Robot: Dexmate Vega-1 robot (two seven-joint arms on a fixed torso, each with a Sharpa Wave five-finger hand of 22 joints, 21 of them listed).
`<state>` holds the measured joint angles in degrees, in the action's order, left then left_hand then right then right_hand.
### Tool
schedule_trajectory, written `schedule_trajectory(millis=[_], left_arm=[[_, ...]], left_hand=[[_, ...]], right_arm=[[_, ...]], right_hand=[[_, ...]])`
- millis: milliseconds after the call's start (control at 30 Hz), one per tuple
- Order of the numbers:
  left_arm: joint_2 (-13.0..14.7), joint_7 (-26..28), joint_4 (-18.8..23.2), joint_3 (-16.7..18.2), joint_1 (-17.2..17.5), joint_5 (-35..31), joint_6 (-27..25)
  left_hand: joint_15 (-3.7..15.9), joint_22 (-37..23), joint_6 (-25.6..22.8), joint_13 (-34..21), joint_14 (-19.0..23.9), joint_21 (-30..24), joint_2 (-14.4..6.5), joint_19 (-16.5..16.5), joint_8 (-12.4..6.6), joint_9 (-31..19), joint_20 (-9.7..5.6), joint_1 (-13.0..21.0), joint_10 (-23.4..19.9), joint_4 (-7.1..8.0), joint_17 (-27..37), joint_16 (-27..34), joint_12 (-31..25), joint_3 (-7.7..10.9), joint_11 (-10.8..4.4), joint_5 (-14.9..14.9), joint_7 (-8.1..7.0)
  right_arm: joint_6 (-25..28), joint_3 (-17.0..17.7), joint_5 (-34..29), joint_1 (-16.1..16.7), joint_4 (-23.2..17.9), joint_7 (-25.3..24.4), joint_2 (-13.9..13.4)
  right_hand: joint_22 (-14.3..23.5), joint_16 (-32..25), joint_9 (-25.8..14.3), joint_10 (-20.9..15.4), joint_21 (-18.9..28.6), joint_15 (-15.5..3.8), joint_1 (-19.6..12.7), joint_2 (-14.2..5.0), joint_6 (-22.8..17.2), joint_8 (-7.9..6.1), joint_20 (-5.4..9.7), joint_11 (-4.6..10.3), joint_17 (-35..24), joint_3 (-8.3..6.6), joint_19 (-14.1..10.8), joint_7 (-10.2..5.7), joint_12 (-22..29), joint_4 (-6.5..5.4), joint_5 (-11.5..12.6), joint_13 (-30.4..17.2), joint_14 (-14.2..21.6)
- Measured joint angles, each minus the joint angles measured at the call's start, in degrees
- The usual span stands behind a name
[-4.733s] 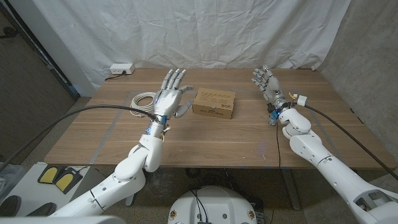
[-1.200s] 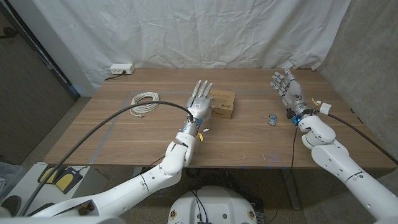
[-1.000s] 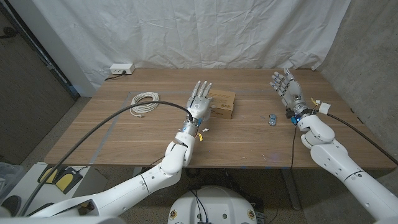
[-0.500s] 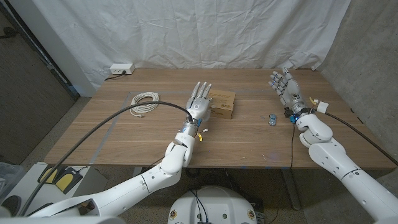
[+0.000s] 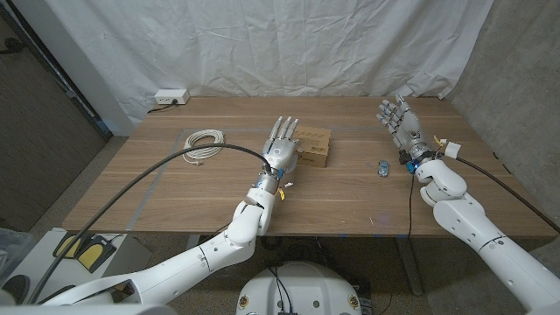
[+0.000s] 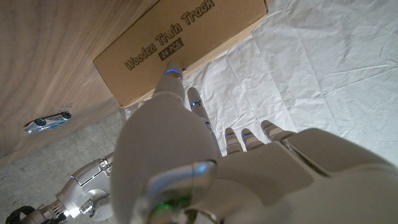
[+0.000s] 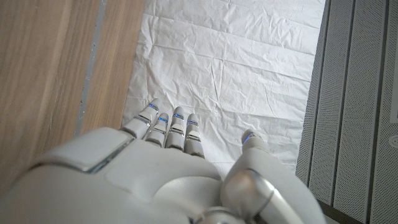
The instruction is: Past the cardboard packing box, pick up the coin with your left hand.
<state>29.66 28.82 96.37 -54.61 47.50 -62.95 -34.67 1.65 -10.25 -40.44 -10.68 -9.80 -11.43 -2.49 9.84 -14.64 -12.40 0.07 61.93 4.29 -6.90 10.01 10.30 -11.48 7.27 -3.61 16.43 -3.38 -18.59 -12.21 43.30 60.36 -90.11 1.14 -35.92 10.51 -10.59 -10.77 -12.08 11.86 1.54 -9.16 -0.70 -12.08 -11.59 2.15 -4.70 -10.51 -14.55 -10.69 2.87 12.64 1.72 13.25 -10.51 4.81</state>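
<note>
Head view shows a wooden table (image 5: 175,184) before a white cloth backdrop (image 5: 289,44). The cardboard packing box (image 5: 311,146) lies mid-table; the left robot hand (image 5: 281,144) is just beside it, fingers straight and apart, holding nothing. The right robot hand (image 5: 399,122) is raised, also released. A coiled white cable (image 5: 203,143) and a small toy car (image 5: 382,167) lie apart. I cannot find the coin. Left wrist view reads "Wooden Train Track" on the box.

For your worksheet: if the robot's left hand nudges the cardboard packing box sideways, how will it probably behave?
The cardboard packing box lies low and flat on the wooden table, so it would probably slide, not tip. Its crisp edges suggest stiffness. The left hand hovers beside it, open.
</note>
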Motion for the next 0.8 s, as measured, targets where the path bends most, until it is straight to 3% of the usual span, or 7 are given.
schedule_trajectory(millis=[800], left_arm=[[-0.31, 0.45, -0.73, -0.53, -0.56, 1.42, 0.13]], left_hand=[[0.00, 0.00, 0.22, 0.00, 0.00, 0.00, 0.00, 0.00, 0.45, 0.01, 0.00, 0.00, -0.01, 0.41, 0.00, 0.00, 0.00, -0.41, 0.01, 0.00, 0.22]], right_arm=[[-0.38, -0.25, -0.04, -0.20, -0.04, 0.09, 0.29]], right_hand=[[0.00, 0.00, 0.00, 0.00, 0.00, 0.11, 0.00, 0.00, 0.00, 0.00, 0.00, 0.00, 0.00, 0.17, 0.00, 0.00, -0.35, 0.17, 0.00, 0.00, 0.11]])
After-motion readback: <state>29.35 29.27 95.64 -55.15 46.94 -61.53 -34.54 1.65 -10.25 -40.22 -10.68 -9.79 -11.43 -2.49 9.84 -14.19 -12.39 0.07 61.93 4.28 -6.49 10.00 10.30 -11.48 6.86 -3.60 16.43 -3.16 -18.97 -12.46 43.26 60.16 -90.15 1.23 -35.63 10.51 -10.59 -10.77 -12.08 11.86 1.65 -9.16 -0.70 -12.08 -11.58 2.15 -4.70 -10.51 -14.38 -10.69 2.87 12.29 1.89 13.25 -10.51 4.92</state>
